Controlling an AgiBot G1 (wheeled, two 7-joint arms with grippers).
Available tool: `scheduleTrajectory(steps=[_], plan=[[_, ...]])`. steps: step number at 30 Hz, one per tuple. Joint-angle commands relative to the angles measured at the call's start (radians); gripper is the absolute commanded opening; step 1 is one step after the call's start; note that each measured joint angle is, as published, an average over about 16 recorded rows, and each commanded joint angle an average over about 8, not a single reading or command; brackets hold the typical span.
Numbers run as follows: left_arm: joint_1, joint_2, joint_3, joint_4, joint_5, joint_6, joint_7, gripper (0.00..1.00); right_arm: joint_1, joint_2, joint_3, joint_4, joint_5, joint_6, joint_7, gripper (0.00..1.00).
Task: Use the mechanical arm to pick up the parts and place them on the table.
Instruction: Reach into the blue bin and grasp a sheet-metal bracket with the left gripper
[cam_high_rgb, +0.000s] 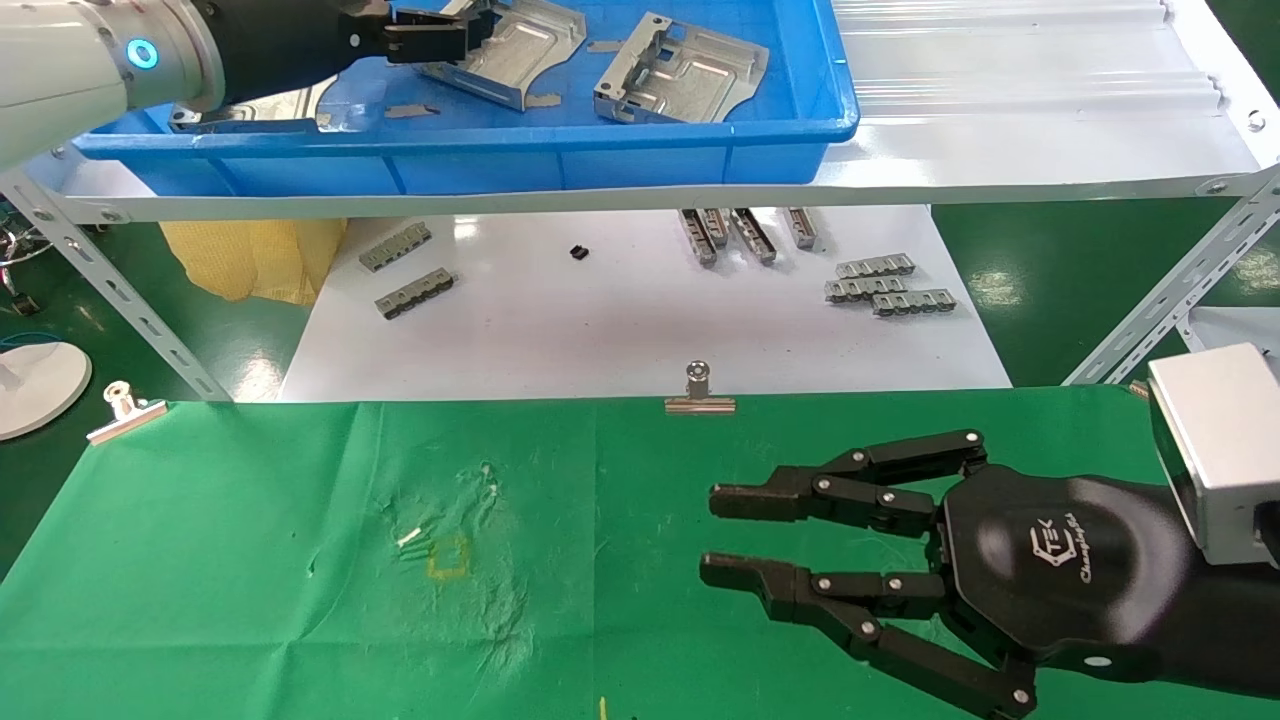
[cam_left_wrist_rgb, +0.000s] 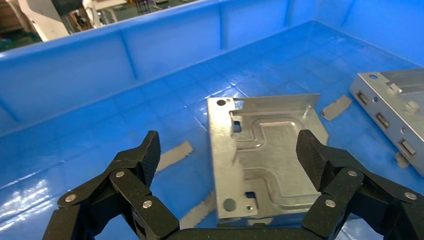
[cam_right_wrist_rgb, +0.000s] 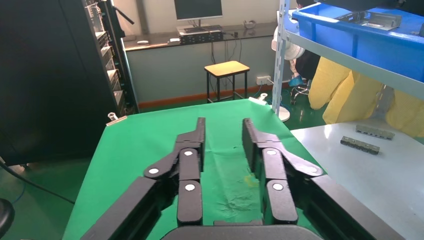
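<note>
Parts of stamped silver sheet metal lie in the blue plastic tray (cam_high_rgb: 640, 150) across the top of the head view — one part (cam_high_rgb: 510, 50) at upper centre-left, just under the left gripper (cam_high_rgb: 440, 38), and a second part (cam_high_rgb: 682, 72) to its right, a small gap between them. A third piece of metal shows partly at the tray's left end, below the left arm; it is too hidden to tell more.

From the left wrist view, the left gripper (cam_left_wrist_rgb: 227, 152) hangs over the nearer part (cam_left_wrist_rgb: 262, 155) with its fingers spread wide, one fingertip (cam_left_wrist_rgb: 150, 150) on each side of the plate and neither touching it. The plate rests flat on the tray floor, embossed channel up, a bent flange along one edge. Brownish tape scraps (cam_left_wrist_rgb: 172, 154) lie on the blue floor beside it, and the second part (cam_left_wrist_rgb: 395, 117) sits at the right edge of that frame.

The right gripper (cam_high_rgb: 715, 535) is at lower right of the head view, parked above the table (cam_high_rgb: 250, 560) with its green cloth, fingers released and holding nothing; the right wrist view shows the two fingers parallel with a clear gap between them.

Between tray and cloth lies a glossy white board (cam_high_rgb: 620, 320) with small grey toothed strips (cam_high_rgb: 890, 290) scattered on it. A silver binder clip (cam_high_rgb: 699, 392) grips the cloth's far edge at centre, another clip (cam_high_rgb: 124, 408) at left, and a small yellow square mark (cam_high_rgb: 448, 557) sits on the cloth left of centre.
</note>
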Motion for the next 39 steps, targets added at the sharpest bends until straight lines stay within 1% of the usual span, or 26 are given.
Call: scheduleTrajectory(steps=[1,16,32,39], plan=[[-0.002,0.005,0.004,0.007,0.006,0.001,-0.013,0.00,0.000,0.000,0.000,0.000,0.000,0.000,0.000,1.00],[-0.010,0.030,0.028,0.003,0.040,-0.057,-0.052,0.00,0.000,0.000,0.000,0.000,0.000,0.000,0.000,1.00],[-0.003,0.036,0.041,0.000,0.059,-0.066,-0.079,0.00,0.000,0.000,-0.001,0.000,0.001,0.000,0.000,1.00],[-0.002,0.033,0.033,-0.018,0.048,-0.076,-0.074,0.00,0.000,0.000,-0.001,0.000,0.001,0.000,0.000,1.00]])
